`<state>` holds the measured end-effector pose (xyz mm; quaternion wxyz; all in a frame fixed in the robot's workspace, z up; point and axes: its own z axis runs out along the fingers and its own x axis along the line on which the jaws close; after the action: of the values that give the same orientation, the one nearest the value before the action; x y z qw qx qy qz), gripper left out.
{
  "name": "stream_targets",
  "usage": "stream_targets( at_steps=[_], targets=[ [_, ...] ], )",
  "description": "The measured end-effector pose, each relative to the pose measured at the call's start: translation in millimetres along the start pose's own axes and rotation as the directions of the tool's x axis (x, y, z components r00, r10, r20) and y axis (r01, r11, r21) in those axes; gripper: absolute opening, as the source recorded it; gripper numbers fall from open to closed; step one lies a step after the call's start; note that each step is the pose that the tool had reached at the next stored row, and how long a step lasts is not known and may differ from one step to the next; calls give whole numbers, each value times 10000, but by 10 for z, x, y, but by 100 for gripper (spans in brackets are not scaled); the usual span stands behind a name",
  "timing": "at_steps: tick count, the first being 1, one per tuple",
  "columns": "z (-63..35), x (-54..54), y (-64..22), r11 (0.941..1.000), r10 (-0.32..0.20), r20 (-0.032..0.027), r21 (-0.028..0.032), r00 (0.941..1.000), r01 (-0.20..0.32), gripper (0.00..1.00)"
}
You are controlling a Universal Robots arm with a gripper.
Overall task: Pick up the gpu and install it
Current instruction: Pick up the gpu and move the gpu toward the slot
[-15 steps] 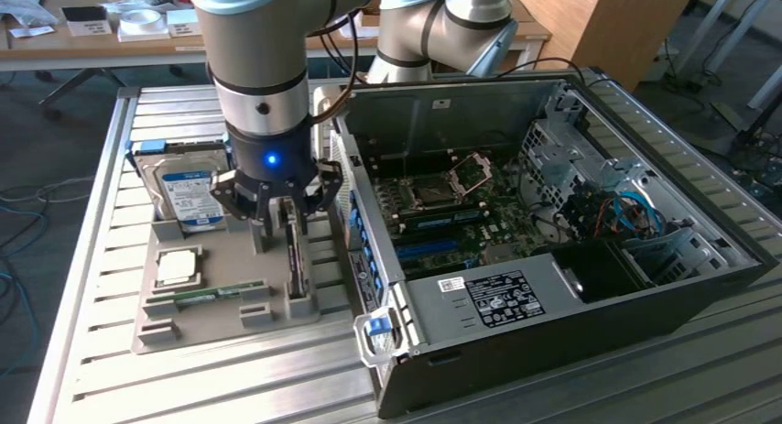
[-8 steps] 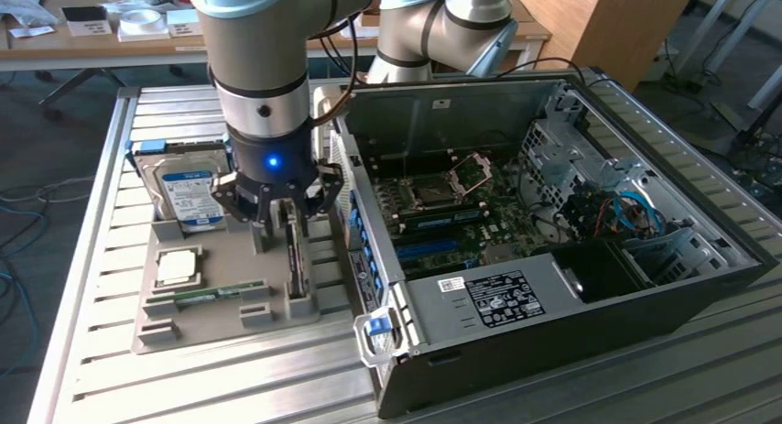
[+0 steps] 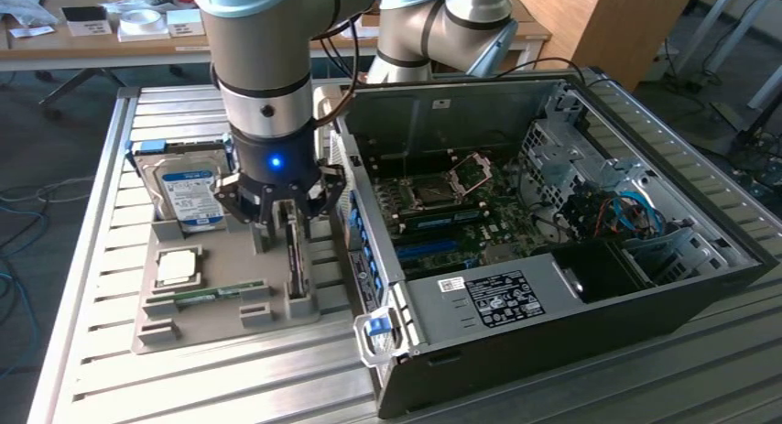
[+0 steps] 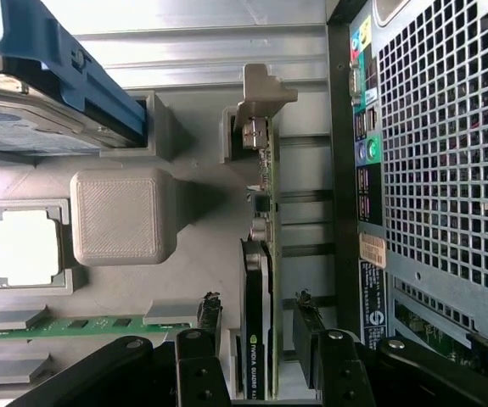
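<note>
The gpu (image 3: 297,264) stands on its long edge in a slot of the grey holder tray (image 3: 165,332), beside the open computer case (image 3: 684,259). In the wrist view the gpu (image 4: 260,254) is a dark card seen edge-on, with its silvery bracket (image 4: 260,97) at the far end. My gripper (image 3: 284,218) hangs straight down over the card's middle. It is open, and its two black fingers (image 4: 210,339) straddle the card with a gap on each side, so nothing is held. The motherboard's blue slots (image 3: 428,252) lie inside the case.
On the tray also sit a silver hard drive (image 3: 190,190) with a blue-white label, a processor chip (image 3: 178,266) and a green memory stick (image 3: 208,293). The case's perforated rear panel (image 4: 430,170) stands close beside the card. A desk with boxes (image 3: 135,26) is behind.
</note>
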<state>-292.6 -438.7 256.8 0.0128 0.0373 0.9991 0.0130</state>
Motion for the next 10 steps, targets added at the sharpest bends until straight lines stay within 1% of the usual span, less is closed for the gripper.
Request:
stream_targets(
  at_steps=[4,10],
  targets=[
    [55,1,-2,10000,0,0,4,10000,0,47],
    [164,4,-5,10000,-1,1,3,10000,1,47]
  ],
)
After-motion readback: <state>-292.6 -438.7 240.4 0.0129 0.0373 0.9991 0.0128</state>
